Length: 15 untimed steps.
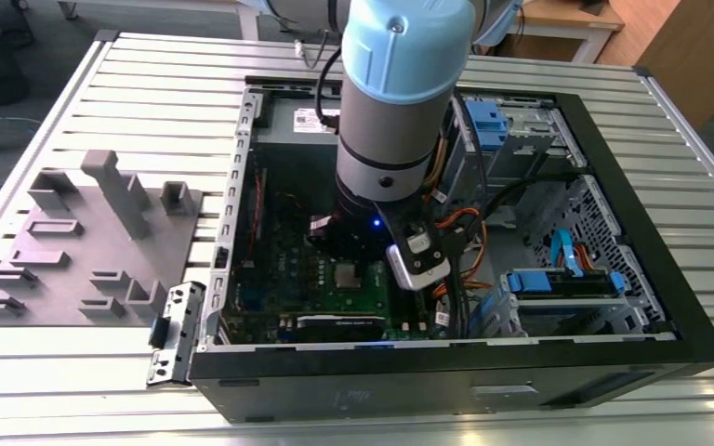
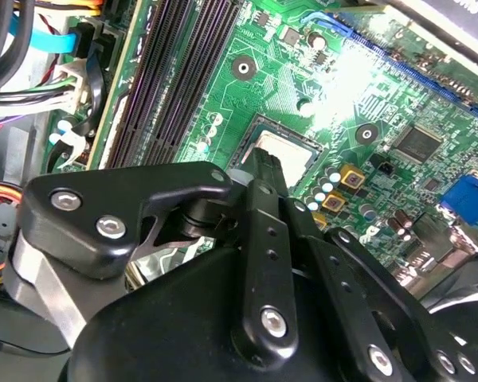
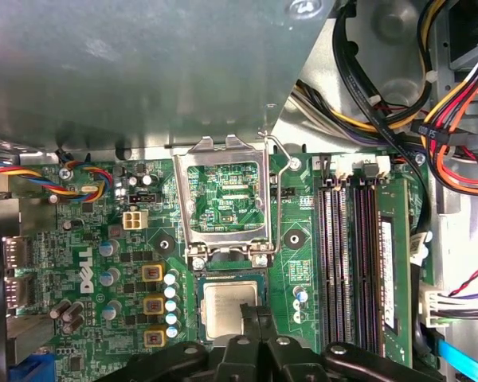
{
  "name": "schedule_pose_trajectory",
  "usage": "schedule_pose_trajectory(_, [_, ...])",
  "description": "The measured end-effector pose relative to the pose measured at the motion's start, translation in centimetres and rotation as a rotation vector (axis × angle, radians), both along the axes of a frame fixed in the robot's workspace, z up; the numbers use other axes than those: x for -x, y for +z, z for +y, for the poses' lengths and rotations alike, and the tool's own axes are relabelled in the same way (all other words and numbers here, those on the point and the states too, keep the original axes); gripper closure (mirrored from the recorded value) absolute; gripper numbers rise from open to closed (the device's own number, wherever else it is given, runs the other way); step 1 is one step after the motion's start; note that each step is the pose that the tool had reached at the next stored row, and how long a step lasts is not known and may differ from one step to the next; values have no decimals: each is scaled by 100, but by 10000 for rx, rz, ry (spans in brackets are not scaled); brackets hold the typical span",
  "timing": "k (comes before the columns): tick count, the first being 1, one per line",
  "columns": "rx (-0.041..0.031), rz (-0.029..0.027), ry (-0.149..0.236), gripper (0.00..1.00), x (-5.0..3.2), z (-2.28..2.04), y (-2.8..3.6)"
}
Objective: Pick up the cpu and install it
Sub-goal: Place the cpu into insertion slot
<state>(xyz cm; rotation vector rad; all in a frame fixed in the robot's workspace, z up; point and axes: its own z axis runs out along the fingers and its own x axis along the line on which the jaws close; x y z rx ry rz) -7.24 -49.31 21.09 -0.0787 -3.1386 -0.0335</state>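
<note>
Cpu [image 3: 223, 312] is seen lying flat in socket [image 3: 231, 278] on mobo [image 3: 88, 239], load plate [image 3: 223, 199] flipped open. Gripper [image 3: 251, 309] tips are pressed together, nothing pinched, over cpu edge; contact can't be told. Recommended: straight-down light touch only, no side load, corners kept square.

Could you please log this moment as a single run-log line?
gripper: low over socket | cpu: in socket beneath gripper | load plate: hinged open | hold: cannot tell

Arm [image 1: 389, 139] is down in the open case [image 1: 456, 376], cpu [image 1: 349, 273] on the motherboard [image 1: 276, 279] beneath it. Grey tray [image 1: 72, 251] at the exterior view's left.
</note>
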Motion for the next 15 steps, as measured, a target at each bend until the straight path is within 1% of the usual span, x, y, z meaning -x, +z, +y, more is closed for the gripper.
schedule_pose_trajectory(1, [0,0,0,89,0,0,1])
schedule_pose_trajectory(4, [0,0,1,89,1,0,3])
schedule_pose_trajectory(5, [2,-2,1,89,11,-1,3])
schedule_pose_trajectory(8, [1,-40,0,89,76,0,-3])
schedule_pose_trajectory(10, [-1,-54,0,89,108,1,-10])
schedule_pose_trajectory(15, [4,-61,0,89,125,0,-14])
